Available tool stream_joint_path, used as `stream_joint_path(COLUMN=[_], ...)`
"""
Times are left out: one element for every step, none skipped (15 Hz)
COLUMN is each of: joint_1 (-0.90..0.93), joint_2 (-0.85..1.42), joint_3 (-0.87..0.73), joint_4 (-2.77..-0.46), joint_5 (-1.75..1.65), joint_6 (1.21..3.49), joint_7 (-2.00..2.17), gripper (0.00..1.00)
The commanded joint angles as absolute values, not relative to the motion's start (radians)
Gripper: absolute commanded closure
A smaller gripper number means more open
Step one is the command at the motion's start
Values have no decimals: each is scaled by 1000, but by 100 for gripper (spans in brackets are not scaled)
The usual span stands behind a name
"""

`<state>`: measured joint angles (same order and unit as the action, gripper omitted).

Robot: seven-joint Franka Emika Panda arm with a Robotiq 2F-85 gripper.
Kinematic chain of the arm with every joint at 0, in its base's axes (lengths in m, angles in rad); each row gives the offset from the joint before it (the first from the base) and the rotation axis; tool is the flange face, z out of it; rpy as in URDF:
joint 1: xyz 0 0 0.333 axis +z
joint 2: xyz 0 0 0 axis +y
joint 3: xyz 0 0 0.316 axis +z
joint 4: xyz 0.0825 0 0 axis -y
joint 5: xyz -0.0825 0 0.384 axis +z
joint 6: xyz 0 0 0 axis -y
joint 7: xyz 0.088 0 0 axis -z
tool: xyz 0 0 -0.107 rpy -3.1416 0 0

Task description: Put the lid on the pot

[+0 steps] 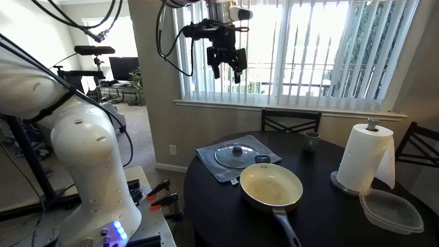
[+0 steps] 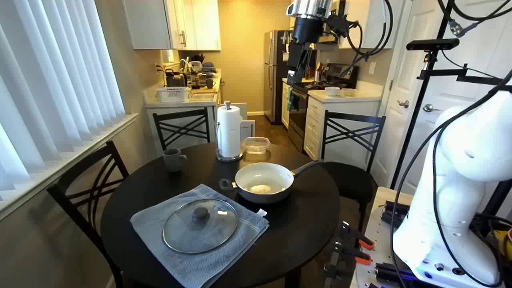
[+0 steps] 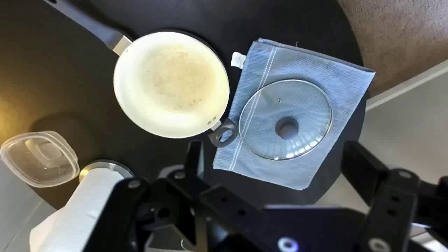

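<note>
The lid (image 1: pixel 229 158) is a round glass disc with a metal rim and a dark centre knob. It lies flat, knob up, on a folded blue-grey cloth, and also shows in an exterior view (image 2: pixel 188 236) and the wrist view (image 3: pixel 266 112). The pot (image 1: pixel 271 187) is a shallow cream-inside pan with a long dark handle and a small loop handle. It stands uncovered beside the cloth, also in an exterior view (image 2: pixel 264 184) and the wrist view (image 3: pixel 175 84). My gripper (image 1: pixel 227 78) is open and empty, high above the table; its fingers are wide apart in the wrist view (image 3: pixel 272 150).
The cloth (image 2: pixel 156 224) lies on a round dark table (image 2: pixel 288 236). A paper towel roll (image 1: pixel 365 157), a clear plastic container (image 1: pixel 391 212) and a grey mug (image 2: pixel 174 159) stand farther along it. Chairs (image 2: pixel 352 148) surround the table. The pot's loop handle reaches the cloth's edge.
</note>
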<state>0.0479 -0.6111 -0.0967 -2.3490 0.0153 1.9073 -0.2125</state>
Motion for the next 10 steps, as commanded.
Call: stream_joint_path(joint_1=[39,39,39,39,39,39,39,39,39,30], joint_2=[-610,-610,-610,-610,-610,-610,-610,-610,-610,-600], joint_3=[-90,-90,-90,-90,-90,-90,-90,-90,-90,-79], joint_4=[-2347,-2347,-2347,-2347,-2347,-2347,-2347,-2347,-2347,-2337], joint_5=[20,20,20,20,20,20,20,20,20,3], joint_6=[1905,1905,1905,1905,1905,1905,1905,1905,1905,1905], joint_7=[-216,-216,-216,-216,-216,-216,-216,-216,-216,-198], gripper=[0,0,0,0,0,0,0,0,0,0])
